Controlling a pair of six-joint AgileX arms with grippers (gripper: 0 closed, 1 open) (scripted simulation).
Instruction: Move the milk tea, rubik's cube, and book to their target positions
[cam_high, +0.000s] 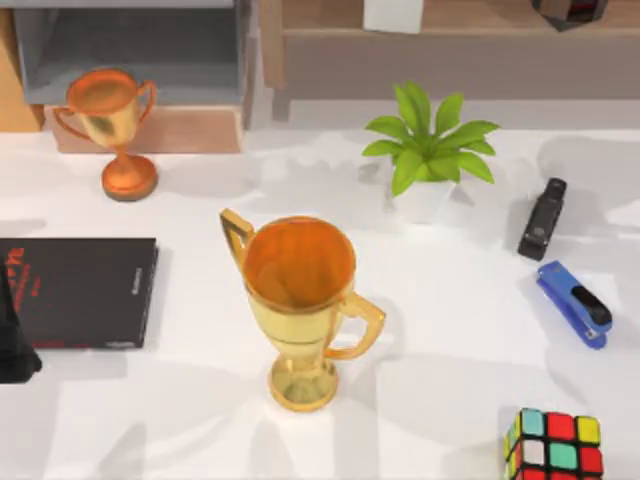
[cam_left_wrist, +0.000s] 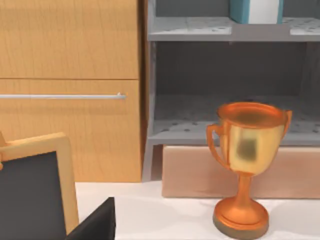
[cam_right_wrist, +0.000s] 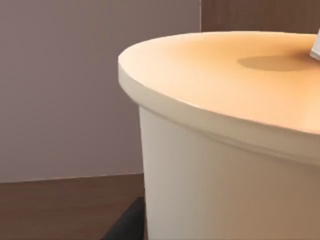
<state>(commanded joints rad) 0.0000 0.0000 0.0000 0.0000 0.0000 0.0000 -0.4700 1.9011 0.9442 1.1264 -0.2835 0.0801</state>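
Far left of the table: the left arm's dark body sits at the edge, just beside a thin black book (cam_high: 80, 292) lying flat. Whether its jaws are apart or together, cannot tell.

Behind that, a small copper trophy (cam_high: 112, 125) stands upright in front of a grey shelf unit (cam_left_wrist: 230, 75). In the left wrist view a teal-blue book (cam_left_wrist: 255, 11) stands upright on an upper shelf there. Judgement: stiff and fairly heavy; best pinched across the covers near the spine, kept upright so the pages don't splay.

Centre: a large gold trophy (cam_high: 300, 300) stands upright, well apart from everything else. Right of it, a potted plant (cam_high: 428, 155).

Right side: a black stapler (cam_high: 542, 218) and a blue stapler (cam_high: 573, 303), near each other.

Bottom right corner: the rubik's cube (cam_high: 555, 446), resting on the table. Judgement: light, rigid, slick faces; grip two opposite flat sides squarely.

Right wrist view: a cream cup (cam_right_wrist: 225, 150), likely the milk tea, very close. Jaws on it or not: cannot tell. Judgement: thin wall, spillable; hold mid-body, upright.
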